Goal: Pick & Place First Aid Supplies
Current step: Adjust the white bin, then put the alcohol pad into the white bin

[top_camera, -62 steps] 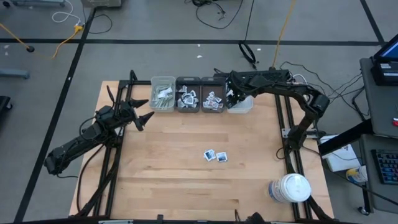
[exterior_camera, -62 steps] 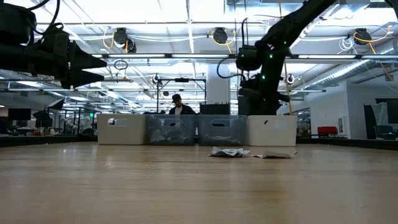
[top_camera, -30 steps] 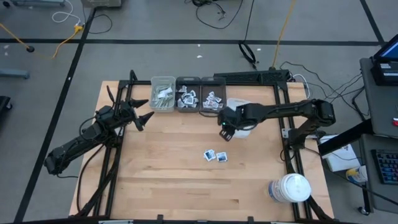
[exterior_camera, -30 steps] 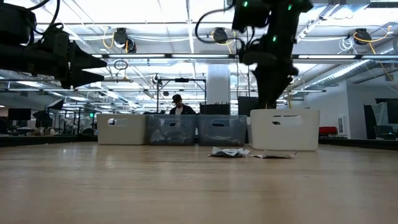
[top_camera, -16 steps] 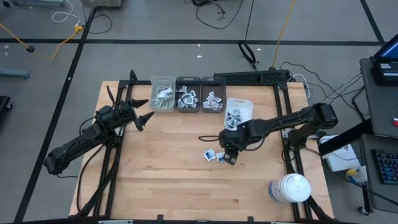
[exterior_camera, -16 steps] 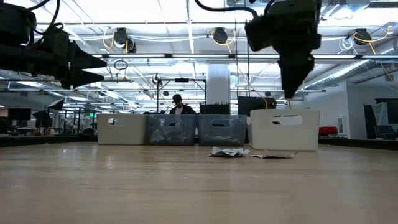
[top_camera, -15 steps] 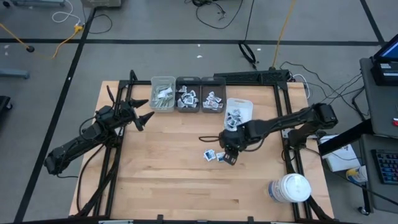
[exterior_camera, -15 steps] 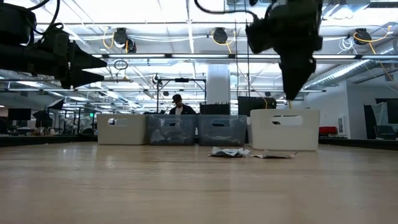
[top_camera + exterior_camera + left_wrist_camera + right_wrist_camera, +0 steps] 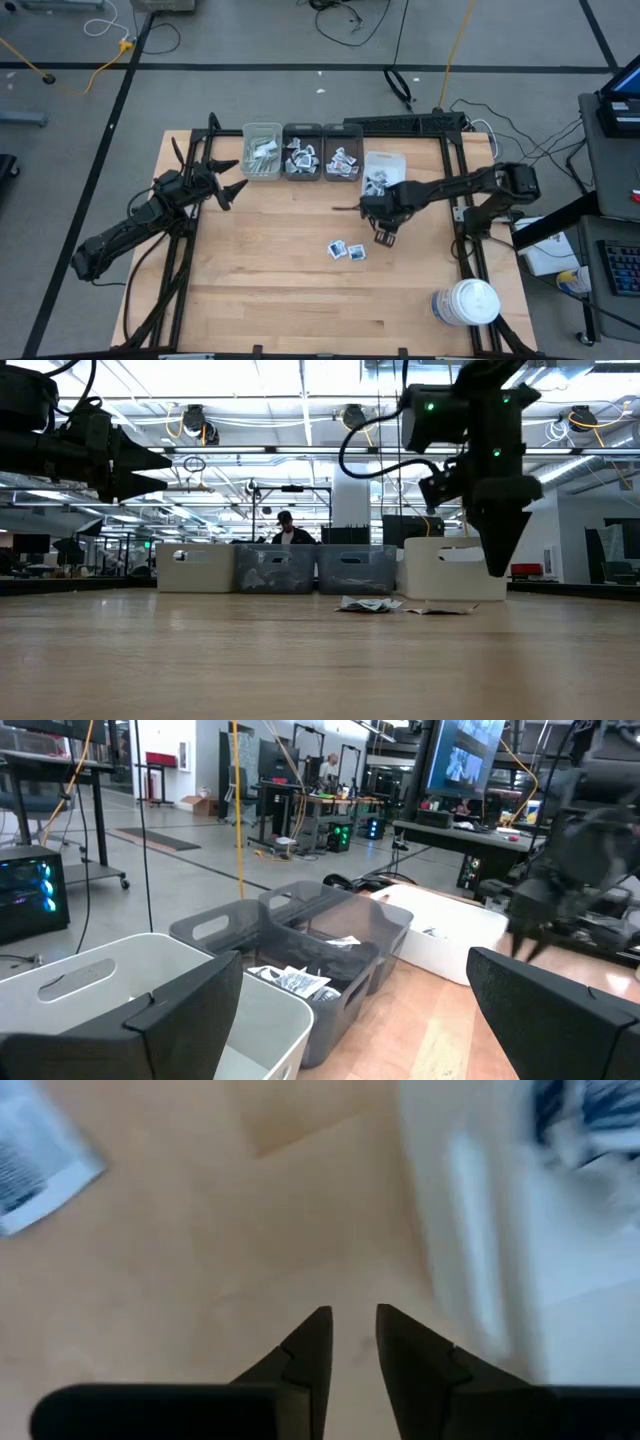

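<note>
Fingers (image 9: 350, 1342) of the right arm hang nearly closed and empty, sachets (image 9: 347, 250) lying just beside them.

Right claw (image 9: 497, 568) points down above the bench (image 9: 300, 660), before a white bin (image 9: 445, 570); sachets (image 9: 368, 604) lie flat near a row of bins (image 9: 275, 569).
</note>
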`<action>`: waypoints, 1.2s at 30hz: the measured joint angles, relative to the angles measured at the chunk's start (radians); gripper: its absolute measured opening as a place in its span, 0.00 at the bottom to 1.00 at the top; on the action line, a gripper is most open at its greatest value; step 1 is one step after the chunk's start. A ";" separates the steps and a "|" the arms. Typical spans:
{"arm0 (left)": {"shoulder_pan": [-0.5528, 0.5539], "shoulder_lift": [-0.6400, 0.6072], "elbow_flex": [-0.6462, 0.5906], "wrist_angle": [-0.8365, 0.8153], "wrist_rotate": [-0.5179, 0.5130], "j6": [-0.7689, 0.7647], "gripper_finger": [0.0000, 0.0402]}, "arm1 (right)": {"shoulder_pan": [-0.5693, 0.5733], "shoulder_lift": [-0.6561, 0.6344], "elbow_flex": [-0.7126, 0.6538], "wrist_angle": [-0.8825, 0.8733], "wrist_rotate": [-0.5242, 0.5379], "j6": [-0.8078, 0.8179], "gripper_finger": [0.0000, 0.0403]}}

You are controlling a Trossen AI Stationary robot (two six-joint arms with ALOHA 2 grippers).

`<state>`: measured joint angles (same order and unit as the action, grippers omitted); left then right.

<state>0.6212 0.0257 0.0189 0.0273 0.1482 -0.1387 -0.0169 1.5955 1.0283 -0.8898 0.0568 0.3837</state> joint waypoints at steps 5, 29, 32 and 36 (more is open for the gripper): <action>0.000 0.000 0.000 0.000 0.000 0.000 0.98 | -0.095 0.000 -0.001 0.014 0.090 -0.127 0.17; 0.000 0.000 0.000 0.000 0.000 0.000 0.98 | -0.188 0.000 0.040 0.138 0.072 0.004 0.16; 0.000 0.000 0.000 0.000 0.000 0.000 0.98 | -0.131 0.000 0.094 0.099 0.072 0.097 0.21; 0.000 0.000 0.000 0.000 0.000 0.000 0.98 | -0.048 0.000 0.174 0.037 0.069 0.195 0.30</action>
<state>0.6212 0.0261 0.0189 0.0273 0.1482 -0.1387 -0.0653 1.5955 1.2019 -0.8530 0.1257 0.5788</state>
